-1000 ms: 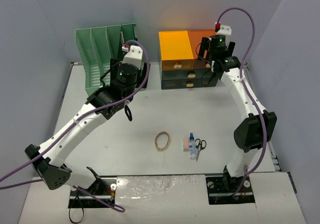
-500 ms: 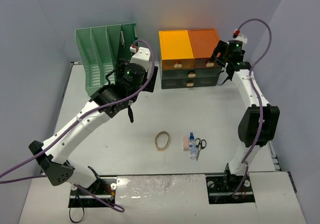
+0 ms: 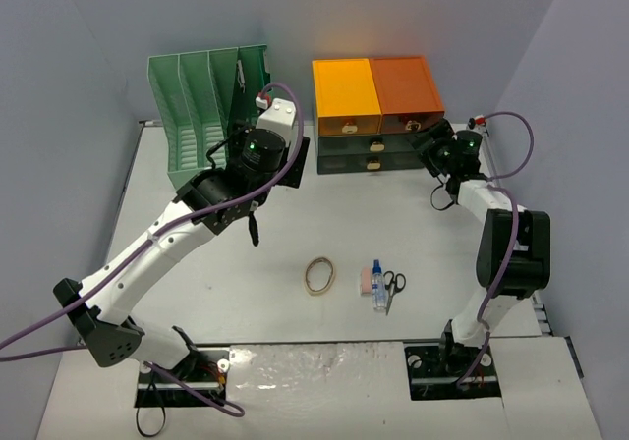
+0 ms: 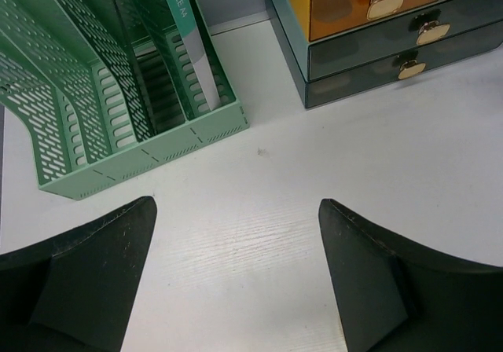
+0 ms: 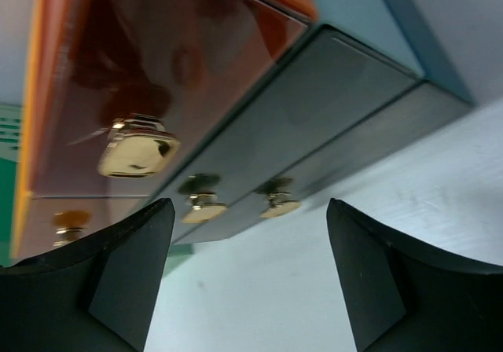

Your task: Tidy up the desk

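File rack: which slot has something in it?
The end slot nearest the drawer cabinet: a teal-and-white file stands in it. The green file rack shows nothing in its other slots.

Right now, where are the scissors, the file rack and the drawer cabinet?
scissors (image 3: 393,284): top external view, on the black handles.
file rack (image 4: 165,149): left wrist view, on its green front lip.
drawer cabinet (image 3: 345,91): top external view, on its orange top.

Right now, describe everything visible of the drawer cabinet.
The drawer cabinet stands at the far edge of the desk, apart from the green file rack beside it. Two glossy orange drawers sit side by side over two stacked dark green ones, each with a gold knob, all apparently shut. The right gripper faces it, open.
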Available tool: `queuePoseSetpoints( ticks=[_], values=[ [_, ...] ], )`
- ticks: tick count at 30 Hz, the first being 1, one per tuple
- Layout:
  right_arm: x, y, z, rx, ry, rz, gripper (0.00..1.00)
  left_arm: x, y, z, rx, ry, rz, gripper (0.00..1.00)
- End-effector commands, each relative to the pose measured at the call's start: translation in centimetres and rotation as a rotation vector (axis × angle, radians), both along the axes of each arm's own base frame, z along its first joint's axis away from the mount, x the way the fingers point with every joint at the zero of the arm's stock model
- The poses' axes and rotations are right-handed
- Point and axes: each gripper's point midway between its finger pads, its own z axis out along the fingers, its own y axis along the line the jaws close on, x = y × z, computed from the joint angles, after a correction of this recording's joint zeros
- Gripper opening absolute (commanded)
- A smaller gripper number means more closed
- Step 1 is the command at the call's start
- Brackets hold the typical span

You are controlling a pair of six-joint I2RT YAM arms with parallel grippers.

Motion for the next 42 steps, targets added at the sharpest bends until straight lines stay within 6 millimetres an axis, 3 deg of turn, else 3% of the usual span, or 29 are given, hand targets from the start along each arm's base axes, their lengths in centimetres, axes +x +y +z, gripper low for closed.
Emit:
queuePoseSetpoints(
  ticks=[1, 3, 9, 20, 42],
  values=[
    [0.8, 0.4, 11.2, 0.22, -0.366, 0.046, 0.73, -0.9, 0.6, 2.4, -0.069, -0.052, 0.001, 0.82],
    [0.7, 0.2, 12.6, 0.257, -0.428, 0.058, 0.71, -1.0, 0.6, 2.1, -0.069, -0.048, 0.002, 0.82],
    [0.6, -0.1, 13.6, 0.351, -0.47, 0.066, 0.7, -1.0, 0.6, 1.6, -0.062, -0.038, 0.0, 0.82],
    [0.5, 0.4, 12.8, 0.496, -0.478, 0.095, 0.66, -0.9, 0.6, 1.3, -0.05, -0.034, 0.004, 0.82],
    [0.4, 1.2, 11.3, 0.517, -0.386, 0.078, 0.63, -0.2, -0.2, 1.2, -0.044, -0.036, -0.006, 0.82]
  ],
)
